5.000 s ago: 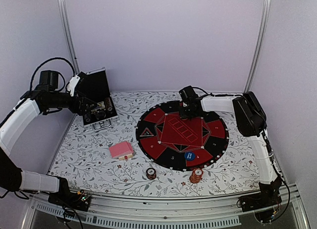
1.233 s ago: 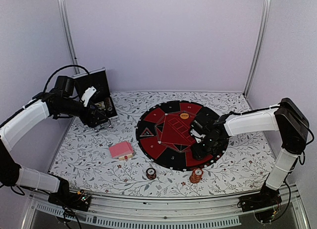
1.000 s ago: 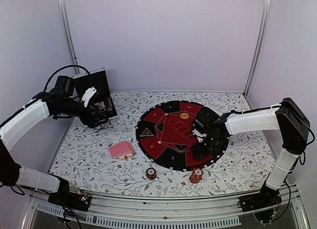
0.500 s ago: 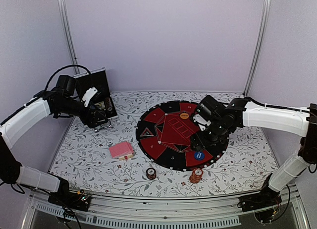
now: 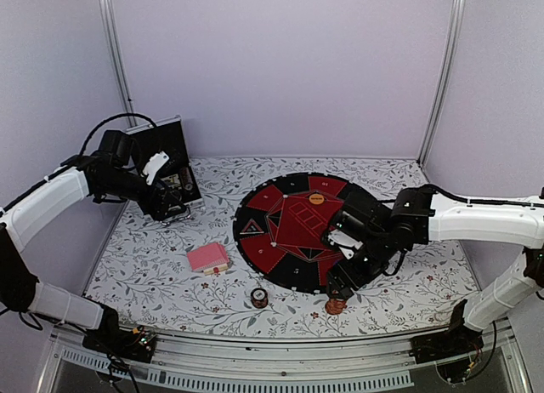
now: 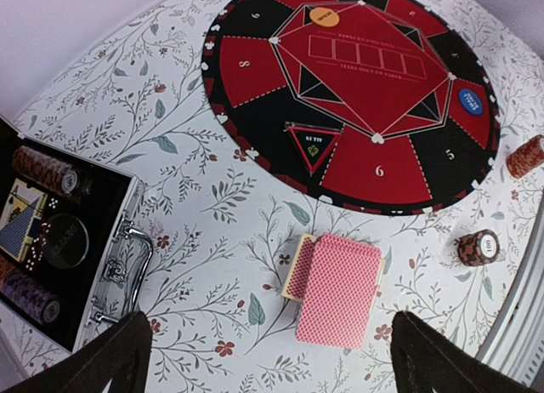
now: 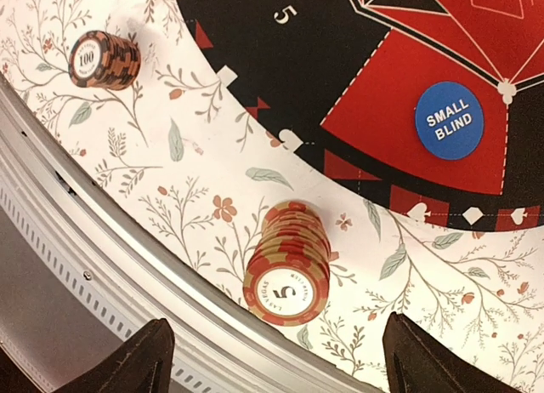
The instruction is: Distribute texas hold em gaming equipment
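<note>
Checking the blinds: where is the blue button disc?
Right wrist view: the blue button disc lies on a red wedge at the near-right edge of the round mat, near the red-and-white chip stack.

Pink deck (image 6: 337,288), brown chips (image 7: 104,59), red chips (image 7: 289,261) beside mat (image 6: 263,125); orange disc (image 6: 324,17), blue disc (image 7: 449,120) on it.

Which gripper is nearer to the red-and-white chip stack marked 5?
Right. The right gripper hangs open just over the red-and-white chip stack, its fingers on either side. The left gripper is far off on the other side, at the open black case.
</note>
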Controlling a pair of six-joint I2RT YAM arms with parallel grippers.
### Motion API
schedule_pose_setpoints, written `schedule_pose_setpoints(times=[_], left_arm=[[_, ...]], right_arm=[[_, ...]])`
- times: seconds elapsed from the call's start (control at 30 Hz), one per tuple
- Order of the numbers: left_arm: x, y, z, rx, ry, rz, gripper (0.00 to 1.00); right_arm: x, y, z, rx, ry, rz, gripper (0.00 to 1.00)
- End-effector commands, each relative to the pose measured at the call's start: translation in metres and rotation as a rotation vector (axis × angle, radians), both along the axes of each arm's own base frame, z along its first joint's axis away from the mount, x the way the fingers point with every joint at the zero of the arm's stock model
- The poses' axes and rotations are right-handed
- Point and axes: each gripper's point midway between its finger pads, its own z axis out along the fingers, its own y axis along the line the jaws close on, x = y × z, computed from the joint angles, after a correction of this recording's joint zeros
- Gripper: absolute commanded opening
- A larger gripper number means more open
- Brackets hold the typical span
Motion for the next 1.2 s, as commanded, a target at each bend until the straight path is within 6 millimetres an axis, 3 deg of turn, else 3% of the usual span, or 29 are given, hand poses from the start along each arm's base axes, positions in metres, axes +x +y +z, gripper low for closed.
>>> schedule_pose_setpoints(times=[0.0, 0.53, 1.17], left_arm=[[-0.003, -0.004, 0.006, -0.005, 0.002, -0.014, 1.00], [-0.002, -0.004, 0.014, -0.007, -0.019, -0.014, 1.00], [-0.001, -0.004, 0.020, -0.006, -0.034, -0.012, 1.00]], right_arm=[[-0.008, 0.003, -0.015, -0.015, 0.041, -0.002, 0.85], [-0.011, 0.010, -0.047, -0.045, 0.076, 0.015, 0.69], [-0.011, 0.007, -0.051, -0.061, 0.073, 0.014, 0.53]])
